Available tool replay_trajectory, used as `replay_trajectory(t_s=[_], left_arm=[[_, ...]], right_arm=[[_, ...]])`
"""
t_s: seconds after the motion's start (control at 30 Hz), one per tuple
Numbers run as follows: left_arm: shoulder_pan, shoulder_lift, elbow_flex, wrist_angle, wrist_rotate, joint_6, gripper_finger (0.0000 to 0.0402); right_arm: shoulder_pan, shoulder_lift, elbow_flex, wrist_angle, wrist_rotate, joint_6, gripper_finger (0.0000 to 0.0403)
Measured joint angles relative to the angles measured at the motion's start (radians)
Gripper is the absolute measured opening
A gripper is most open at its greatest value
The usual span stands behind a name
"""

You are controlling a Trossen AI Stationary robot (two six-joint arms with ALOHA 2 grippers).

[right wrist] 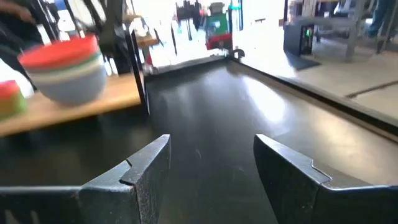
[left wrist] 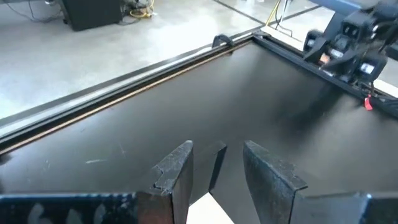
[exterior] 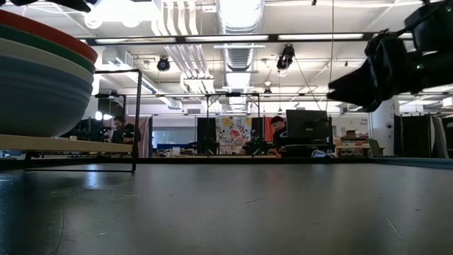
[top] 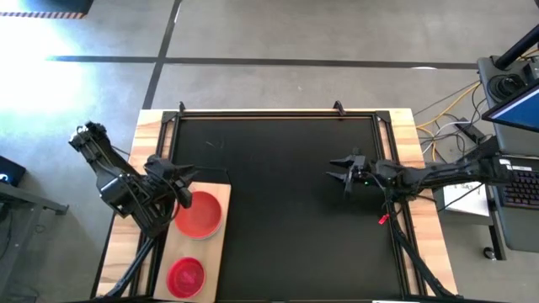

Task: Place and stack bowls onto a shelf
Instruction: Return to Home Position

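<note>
Left hand (top: 189,175) and right hand (top: 338,175) hover open, empty.

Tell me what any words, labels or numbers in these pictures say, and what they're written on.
None can be read.
Colourful poster far in the background, low view: too blurred to read.
Blue screen at the right edge, high view: too small to read.
Stacked bowls and shelf: no writing shows.

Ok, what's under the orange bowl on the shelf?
Under the orange bowl sit a green bowl, a white bowl and a blue-grey bowl on the shelf. Only their rims and sides show; insides are covered.
</note>
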Motion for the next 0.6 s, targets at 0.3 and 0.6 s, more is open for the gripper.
replay_trajectory(t_s=[0.3,0.6], left_arm=[[0.000,-0.014,0.000,0.000,0.014,-0.003,0.0121],[0.000,-0.014,0.000,0.000,0.015,0.018,0.0121]], right_arm=[[-0.003,-0.326,0.000,-0.136,0.000,-0.005,0.0219],[-0.035,-0.541,-0.001,-0.138,0.000,-0.007,0.0219]])
